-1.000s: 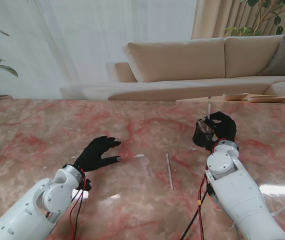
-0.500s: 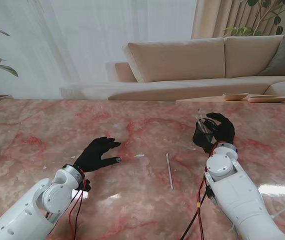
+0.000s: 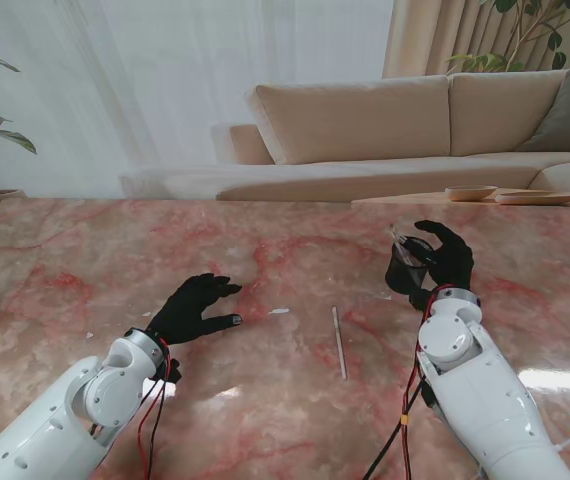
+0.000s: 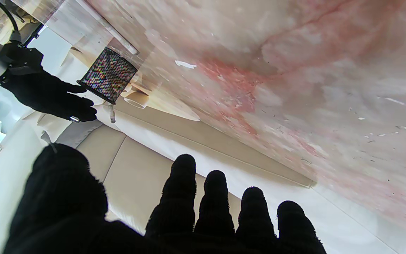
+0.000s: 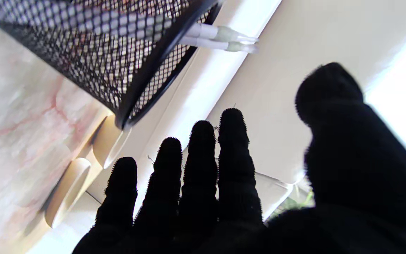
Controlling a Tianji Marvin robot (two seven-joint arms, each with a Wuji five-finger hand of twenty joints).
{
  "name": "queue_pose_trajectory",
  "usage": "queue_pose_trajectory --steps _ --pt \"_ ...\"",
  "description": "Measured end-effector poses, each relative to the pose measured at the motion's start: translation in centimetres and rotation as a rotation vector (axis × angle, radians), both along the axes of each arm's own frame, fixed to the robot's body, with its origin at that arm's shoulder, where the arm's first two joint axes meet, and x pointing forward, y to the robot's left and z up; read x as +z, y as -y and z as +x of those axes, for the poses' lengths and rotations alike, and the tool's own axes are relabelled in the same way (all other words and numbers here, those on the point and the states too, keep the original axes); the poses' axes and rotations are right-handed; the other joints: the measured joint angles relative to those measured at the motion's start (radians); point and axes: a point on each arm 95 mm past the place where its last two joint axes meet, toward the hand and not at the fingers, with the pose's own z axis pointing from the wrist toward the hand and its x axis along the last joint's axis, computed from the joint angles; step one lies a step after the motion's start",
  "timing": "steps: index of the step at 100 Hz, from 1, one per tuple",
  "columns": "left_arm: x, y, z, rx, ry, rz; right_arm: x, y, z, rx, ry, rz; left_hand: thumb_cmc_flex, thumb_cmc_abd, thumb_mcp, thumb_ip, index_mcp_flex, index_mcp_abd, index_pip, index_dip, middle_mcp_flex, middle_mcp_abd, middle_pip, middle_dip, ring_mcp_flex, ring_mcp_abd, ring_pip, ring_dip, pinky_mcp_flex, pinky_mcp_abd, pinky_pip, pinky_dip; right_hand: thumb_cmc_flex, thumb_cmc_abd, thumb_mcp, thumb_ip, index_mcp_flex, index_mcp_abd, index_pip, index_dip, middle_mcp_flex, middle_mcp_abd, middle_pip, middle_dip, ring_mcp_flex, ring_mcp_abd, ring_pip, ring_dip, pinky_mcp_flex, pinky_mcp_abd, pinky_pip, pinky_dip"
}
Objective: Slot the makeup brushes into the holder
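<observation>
Black mesh holder (image 3: 406, 268) stands holding brushes (image 5: 220, 38); one brush (image 3: 338, 342) lies flat nearby.

Beige sofa (image 3: 365, 125) beyond table, sheer curtains (image 3: 165, 80) behind.

My arms are glossy white shells with rounded grey-capped wrist joints. Each robot hand, left robot hand (image 3: 197, 306) and right robot hand (image 3: 444, 257), wears a fuzzy black glove. Red and black cables trail behind each wrist.
</observation>
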Motion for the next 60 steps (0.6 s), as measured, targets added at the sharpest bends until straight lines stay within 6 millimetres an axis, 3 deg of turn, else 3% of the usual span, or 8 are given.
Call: queue_pose_trajectory --steps 12,32,37,48,60 --pt "0.1 -0.1 0.0 -0.002 0.001 0.002 1.1 0.4 -0.7 0.006 -0.010 -0.101 0.000 0.000 0.000 0.000 0.000 0.000 0.000 0.000 0.000 0.000 0.000 0.000 0.000 0.000 0.000 0.000 0.000 0.027 0.001 0.028 -0.071 0.012 -0.021 0.001 -0.035 0.016 -0.029 0.012 -0.030 0.008 -0.010 0.000 -0.002 0.010 -0.006 0.000 -0.008 0.000 -0.012 0.024" --pt "0.6 -0.3 -0.1 -0.005 0.006 0.006 3.2 1.0 -2.5 0.028 -0.005 -0.292 0.000 0.000 0.000 0.012 0.000 0.000 0.000 0.000 0.000 0.000 -0.010 -0.003 0.000 -0.001 0.000 0.000 -0.003 0.046 0.015 0.065 -0.081 -0.002 0.021 0.094 -0.059 0.049 -0.060 0.050 -0.065 0.022 0.013 0.051 0.027 0.021 0.129 0.087 0.074 0.000 0.066 0.109" --pt "0.6 -0.3 -0.1 -0.005 0.007 0.005 3.8 1.0 -3.1 0.039 -0.027 -0.356 0.000 0.000 0.000 0.012 0.000 0.000 0.000 0.000 0.000 0.000 -0.010 -0.010 0.000 -0.001 0.000 0.000 -0.003 0.047 0.017 0.076 -0.116 -0.005 0.038 0.114 -0.059 0.049 -0.063 0.062 -0.065 0.022 0.014 0.064 0.032 0.031 0.131 0.087 0.089 0.000 0.095 0.111" --pt "0.7 -0.2 -0.1 -0.012 0.011 -0.002 5.1 0.9 -4.4 0.067 -0.057 -0.409 0.000 0.000 0.000 0.012 0.000 0.000 0.000 0.000 0.000 0.000 -0.011 -0.011 0.000 -0.001 0.000 0.000 -0.003 0.047 0.026 0.088 -0.196 -0.012 0.071 0.118 -0.060 0.049 -0.099 0.073 -0.066 0.023 0.009 0.066 0.065 0.035 0.070 0.081 0.104 0.001 0.118 0.110" --pt "0.7 -0.2 -0.2 -0.015 0.020 -0.009 6.2 0.2 -6.0 0.099 -0.064 -0.427 0.000 0.000 0.000 0.012 0.000 0.000 0.000 0.000 0.000 0.000 -0.011 -0.012 0.000 -0.001 0.000 0.000 -0.003 0.047 0.026 0.098 -0.257 -0.011 0.094 0.118 -0.093 0.050 -0.141 0.074 -0.079 0.023 -0.027 0.066 0.066 0.035 -0.004 0.036 0.115 0.004 0.118 0.052"
